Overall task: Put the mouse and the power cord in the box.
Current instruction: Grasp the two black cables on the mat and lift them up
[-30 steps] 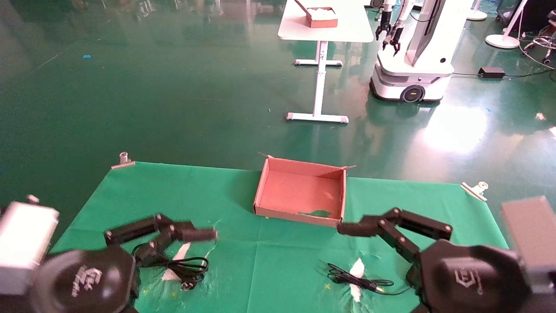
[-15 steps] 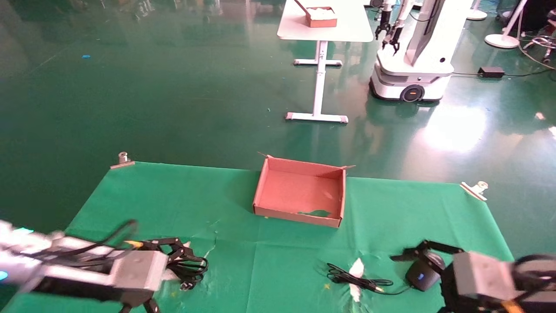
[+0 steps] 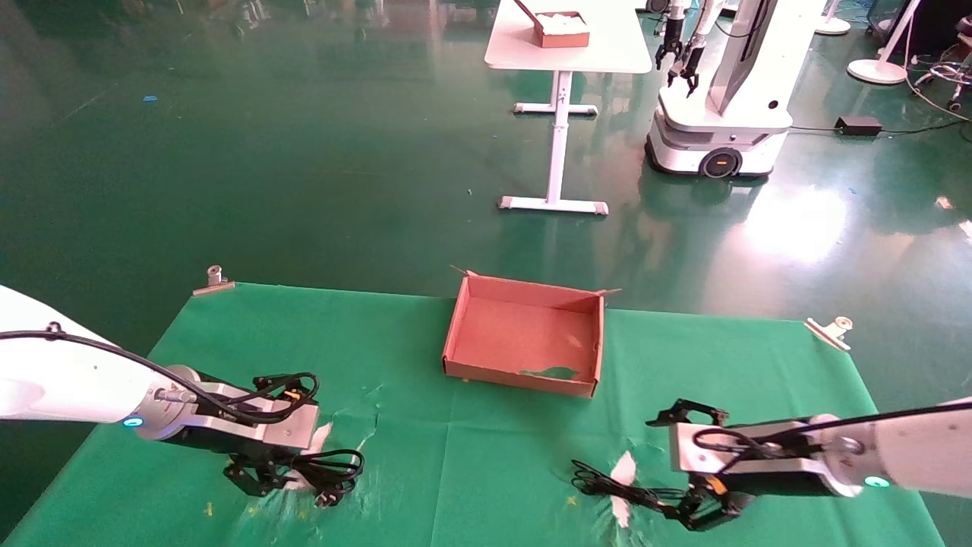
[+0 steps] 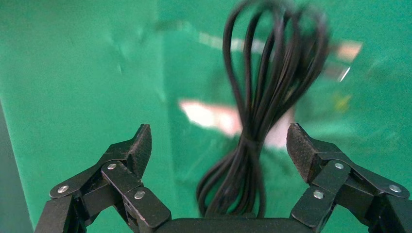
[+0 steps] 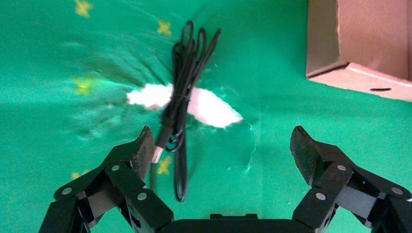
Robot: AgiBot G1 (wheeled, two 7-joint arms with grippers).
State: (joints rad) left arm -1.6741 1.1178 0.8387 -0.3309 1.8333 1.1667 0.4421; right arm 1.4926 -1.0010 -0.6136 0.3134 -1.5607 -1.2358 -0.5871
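The power cord (image 3: 334, 465) lies as a looped black bundle on the green cloth at the front left. My left gripper (image 3: 264, 477) hangs low over its near end. In the left wrist view the power cord (image 4: 257, 116) runs between the wide-open fingers of the left gripper (image 4: 218, 145), untouched. At the front right, my right gripper (image 3: 687, 467) is lowered and open (image 5: 218, 150). The mouse body is hidden under it; only the mouse's thin coiled wire (image 3: 611, 486) (image 5: 180, 102) shows, beside one fingertip. The brown box (image 3: 456, 334) stands empty at the cloth's middle back.
White tears in the green cloth (image 3: 624, 467) lie under both cables. Metal clips (image 3: 831, 330) pin the cloth's far corners. The box's corner (image 5: 359, 43) shows in the right wrist view. Beyond the table are a white table (image 3: 569, 45) and another robot (image 3: 721, 114).
Both arms swung down from close to the head camera to low over the cloth. The left gripper now straddles the power cord. The right one covers the mouse, which showed half a second ago.
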